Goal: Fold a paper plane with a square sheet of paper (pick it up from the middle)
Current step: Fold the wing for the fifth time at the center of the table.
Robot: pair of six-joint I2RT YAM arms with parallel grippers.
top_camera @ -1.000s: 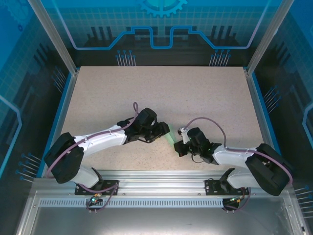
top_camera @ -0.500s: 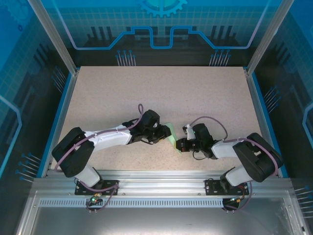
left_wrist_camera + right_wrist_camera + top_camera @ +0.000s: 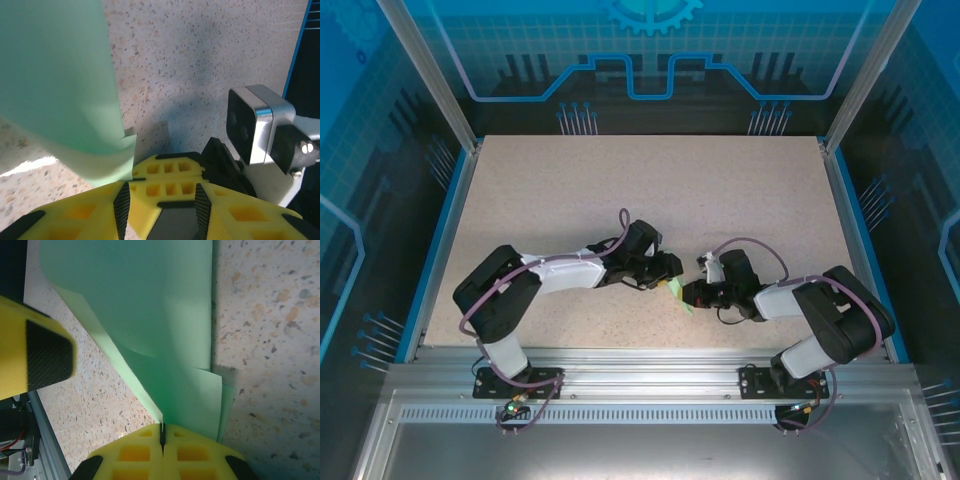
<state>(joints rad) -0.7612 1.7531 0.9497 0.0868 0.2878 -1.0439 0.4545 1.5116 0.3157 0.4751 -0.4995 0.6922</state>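
Note:
The square sheet of paper (image 3: 150, 315) is pale mint-green and folded into several layers. My right gripper (image 3: 161, 432) is shut on its near edge, and the layers fan away from the closed yellow tips. From above, the paper (image 3: 677, 289) is a small green patch between both grippers, low over the table. My left gripper (image 3: 668, 276) faces the right gripper (image 3: 690, 296) tip to tip. In the left wrist view the left gripper (image 3: 161, 200) has its jaws apart, straddling the right gripper's shut tips. The paper (image 3: 55, 85) rises past its left finger. One left finger (image 3: 40, 360) stands beside the paper.
The speckled beige table (image 3: 650, 190) stretches away behind the grippers, with blue-edged walls on both sides. A metal rail (image 3: 650, 360) runs along the near edge by the arm bases. The right wrist camera housing (image 3: 250, 125) sits close to my left gripper.
The left gripper has slid right up to the right gripper and narrowed its jaws. The right arm's elbow has drawn in to the left. The right gripper still pinches the paper.

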